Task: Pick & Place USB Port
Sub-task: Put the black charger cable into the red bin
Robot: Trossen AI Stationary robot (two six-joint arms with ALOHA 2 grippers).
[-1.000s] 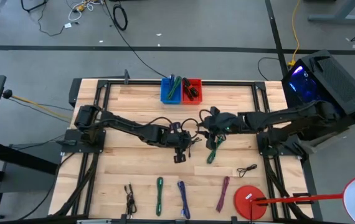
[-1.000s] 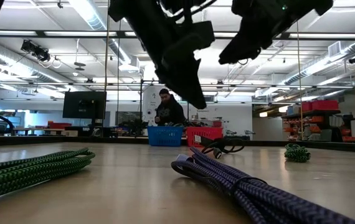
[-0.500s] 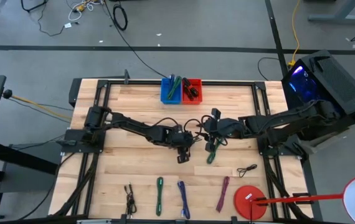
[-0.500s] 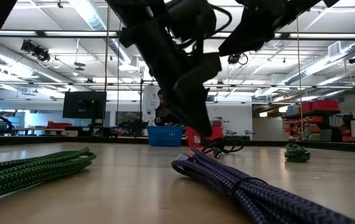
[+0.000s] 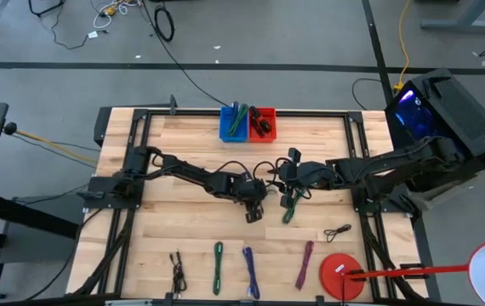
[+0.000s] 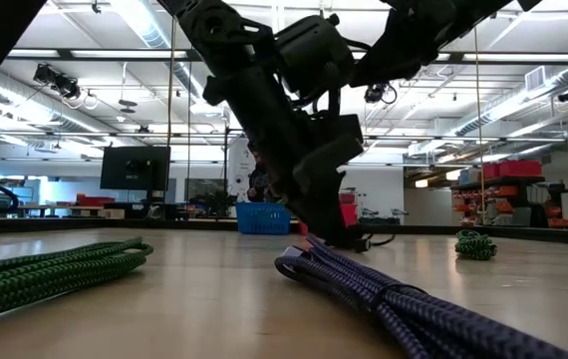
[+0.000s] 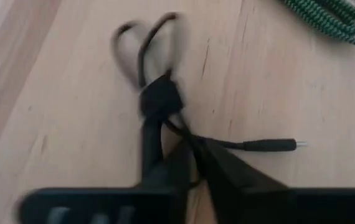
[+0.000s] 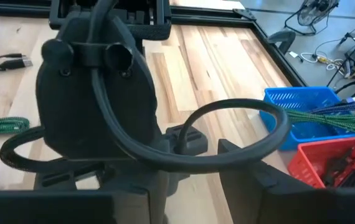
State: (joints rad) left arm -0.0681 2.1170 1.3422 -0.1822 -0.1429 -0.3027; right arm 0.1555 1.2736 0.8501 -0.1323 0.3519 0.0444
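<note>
- Black USB cable (image 7: pixel 159 102) lay at table centre, just left of the green cable (image 5: pixel 290 209).
- I lowered the left gripper (image 7: pixel 193 158); its fingers narrowed onto the cable, grasp beginning.
- Right gripper (image 8: pixel 187 158) waited open nearby, empty.

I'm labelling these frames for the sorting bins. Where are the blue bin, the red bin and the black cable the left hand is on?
blue bin (image 5: pixel 233 126): high view, its front wall.
red bin (image 5: pixel 264 124): high view, its inside.
black cable (image 7: pixel 159 98): left wrist view, the tied middle of the bundle.
left hand (image 7: pixel 193 163): left wrist view, between the fingertips.
</note>
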